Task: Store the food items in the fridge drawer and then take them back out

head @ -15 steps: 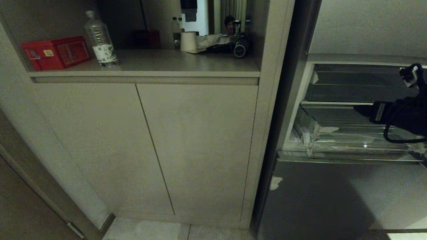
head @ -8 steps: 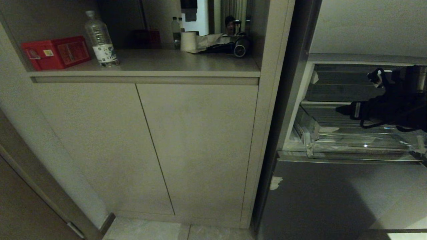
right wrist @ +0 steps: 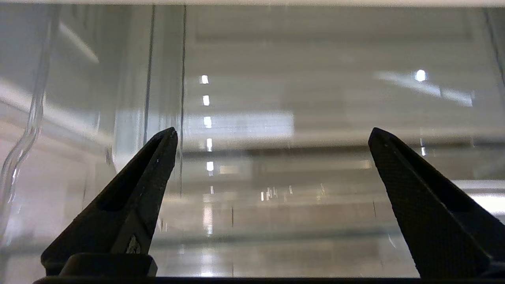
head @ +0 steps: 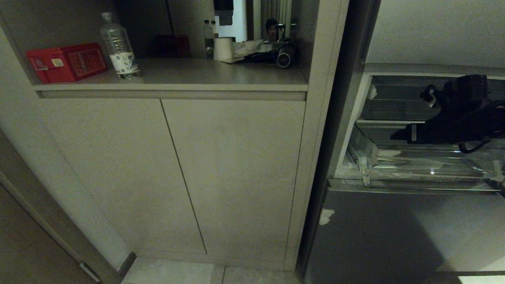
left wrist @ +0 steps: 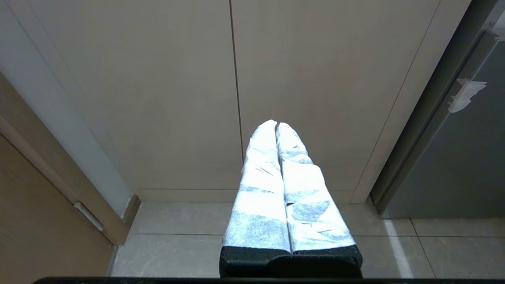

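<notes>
The fridge drawer (head: 414, 170) is a clear plastic bin inside the open fridge on the right. My right gripper (head: 396, 136) reaches over it from the right on its black arm. In the right wrist view the right gripper (right wrist: 272, 136) is open, its black fingers (right wrist: 150, 173) spread wide with nothing between them, over the drawer's ridged clear floor (right wrist: 276, 221). The food items are out of view. My left gripper (left wrist: 276, 124) is parked low, shut, its white-wrapped fingers pressed together and facing the cabinet doors.
A grey steel door panel (head: 394, 232) with a tape scrap (head: 326, 216) lies under the drawer. The beige cabinet (head: 232, 173) stands to its left. Its counter holds a red box (head: 65, 62), a water bottle (head: 119, 46) and a paper roll (head: 223, 48).
My right arm has swung to the left over the drawer, and its wrist now sits farther in. The gripper stays open. The left arm has not moved.
</notes>
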